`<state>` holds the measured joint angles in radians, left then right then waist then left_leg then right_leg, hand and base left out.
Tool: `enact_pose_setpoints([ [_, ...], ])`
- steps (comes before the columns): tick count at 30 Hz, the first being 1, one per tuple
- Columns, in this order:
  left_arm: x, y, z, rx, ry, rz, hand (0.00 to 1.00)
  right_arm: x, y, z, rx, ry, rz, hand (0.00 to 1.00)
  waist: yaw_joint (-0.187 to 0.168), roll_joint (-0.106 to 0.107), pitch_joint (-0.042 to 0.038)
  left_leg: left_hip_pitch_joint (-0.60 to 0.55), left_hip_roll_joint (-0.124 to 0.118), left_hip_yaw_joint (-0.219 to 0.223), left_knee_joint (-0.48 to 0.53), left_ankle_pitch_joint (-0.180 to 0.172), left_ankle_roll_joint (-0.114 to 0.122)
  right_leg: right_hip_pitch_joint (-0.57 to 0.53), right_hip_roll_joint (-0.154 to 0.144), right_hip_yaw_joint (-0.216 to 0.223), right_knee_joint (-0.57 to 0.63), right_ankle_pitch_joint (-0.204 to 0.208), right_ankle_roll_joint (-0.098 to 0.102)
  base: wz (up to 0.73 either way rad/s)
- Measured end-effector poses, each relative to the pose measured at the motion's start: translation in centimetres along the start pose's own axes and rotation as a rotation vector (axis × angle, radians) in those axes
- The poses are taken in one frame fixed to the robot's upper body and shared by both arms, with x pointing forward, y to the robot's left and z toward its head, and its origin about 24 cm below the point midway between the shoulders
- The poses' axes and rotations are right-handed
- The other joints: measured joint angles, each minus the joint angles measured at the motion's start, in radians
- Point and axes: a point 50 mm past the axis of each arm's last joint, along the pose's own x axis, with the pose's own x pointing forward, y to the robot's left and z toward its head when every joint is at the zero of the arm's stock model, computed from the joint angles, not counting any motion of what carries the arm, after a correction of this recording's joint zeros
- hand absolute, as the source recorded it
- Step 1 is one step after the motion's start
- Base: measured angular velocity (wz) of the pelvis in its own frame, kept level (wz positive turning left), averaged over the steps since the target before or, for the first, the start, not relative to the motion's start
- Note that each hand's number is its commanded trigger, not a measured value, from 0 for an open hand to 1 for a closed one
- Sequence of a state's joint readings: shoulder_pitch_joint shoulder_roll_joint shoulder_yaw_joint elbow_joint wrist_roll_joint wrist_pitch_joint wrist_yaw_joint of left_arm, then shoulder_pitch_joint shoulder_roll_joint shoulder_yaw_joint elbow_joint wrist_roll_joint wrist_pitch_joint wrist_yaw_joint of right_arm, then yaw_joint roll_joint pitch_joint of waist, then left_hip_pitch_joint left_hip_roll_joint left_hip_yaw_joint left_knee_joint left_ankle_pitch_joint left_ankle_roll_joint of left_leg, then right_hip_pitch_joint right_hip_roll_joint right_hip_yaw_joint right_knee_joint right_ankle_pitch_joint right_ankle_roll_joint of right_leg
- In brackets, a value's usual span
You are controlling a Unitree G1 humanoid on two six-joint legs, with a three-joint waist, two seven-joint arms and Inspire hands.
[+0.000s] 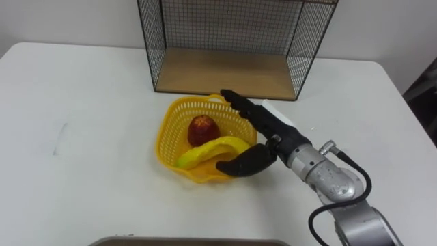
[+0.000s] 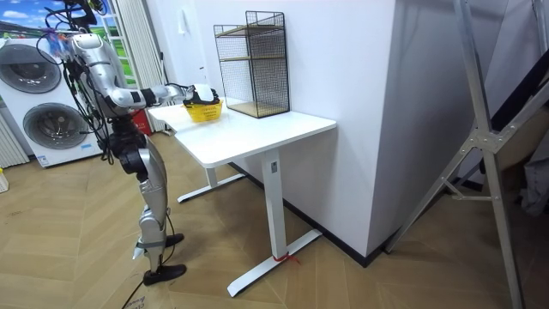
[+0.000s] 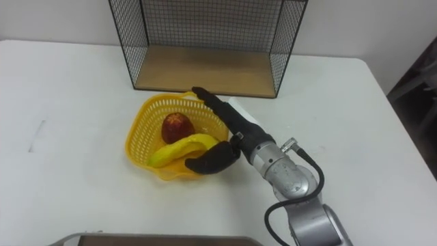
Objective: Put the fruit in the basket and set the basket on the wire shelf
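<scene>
Nearest, the robot's right arm comes in from the lower right, and its black right hand [image 1: 263, 137] lies over the right side of a yellow plastic lattice basket [image 1: 167, 133]. The hand is spread wide. Its fingers [image 1: 235, 104] stretch straight along the right rim toward the far edge. Its thumb [image 1: 239, 164] crooks in at the near right rim, so that part of the rim sits in the gap between them. Whether the thumb already presses on the plastic I cannot tell. Both fruits are in the basket: a red apple [image 1: 203, 130] toward the far side and a yellow banana [image 1: 208, 152] along the near side, its long axis running left to right, its right end just by the thumb. So the fruit step looks done and the carrying step is at hand. The basket lies left of the palm and stands on the white table [image 1: 82, 123]. Its far rim is just beside the open front of a black wire shelf with a wooden floor [image 1: 225, 72], which lies straight beyond it. The coming move, I judge, is to close on the rim, then make a short lift and push away from the robot. Nothing stands between basket and shelf. Only the low front edge of the shelf floor must be cleared, and a one-sided hold could tip the basket leftward. In the room view the robot stands at the table's long side, washing machines [image 2: 43, 129] behind it.
</scene>
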<state>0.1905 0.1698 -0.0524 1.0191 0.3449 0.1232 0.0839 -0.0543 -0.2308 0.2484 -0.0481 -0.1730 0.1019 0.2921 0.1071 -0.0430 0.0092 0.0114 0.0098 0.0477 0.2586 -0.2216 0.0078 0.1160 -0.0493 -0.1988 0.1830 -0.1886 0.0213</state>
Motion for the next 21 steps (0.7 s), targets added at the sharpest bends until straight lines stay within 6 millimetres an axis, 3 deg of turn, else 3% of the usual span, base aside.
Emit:
enact_pose_setpoints([
  [8,0.0,0.5,-0.4,-0.056,0.014,0.017,0.00,-0.3,-1.1,-0.2,0.095,-0.015,-0.052,0.00,-0.024,-0.012,-0.0079,0.004,-0.002,0.000,-0.002,0.000,0.001,0.008,0.000,0.005,-0.011,0.000,0.000,0.00],
  [14,-0.2,0.3,-1.7,-0.096,0.043,0.015,0.00,-0.8,-2.7,-0.3,0.205,-0.045,-0.160,0.00,-0.023,-0.009,-0.0078,0.023,0.000,0.018,-0.001,0.000,0.001,0.010,0.000,0.022,-0.011,0.000,0.000,-0.09],
  [19,-0.6,-0.2,-4.1,-0.170,0.123,0.016,0.00,-1.4,-4.1,-0.1,0.281,-0.080,-0.266,0.00,-0.030,-0.003,-0.0070,0.027,0.002,0.030,-0.005,0.000,0.001,0.011,0.000,0.033,-0.011,0.000,0.001,-0.06],
  [21,-0.8,-0.3,-5.1,-0.195,0.145,0.027,0.00,-2.5,-4.6,-0.2,0.317,-0.113,-0.315,0.00,-0.029,0.002,-0.0111,0.027,0.002,0.030,-0.003,0.000,0.001,0.011,0.000,0.033,-0.012,0.001,0.001,0.00],
])
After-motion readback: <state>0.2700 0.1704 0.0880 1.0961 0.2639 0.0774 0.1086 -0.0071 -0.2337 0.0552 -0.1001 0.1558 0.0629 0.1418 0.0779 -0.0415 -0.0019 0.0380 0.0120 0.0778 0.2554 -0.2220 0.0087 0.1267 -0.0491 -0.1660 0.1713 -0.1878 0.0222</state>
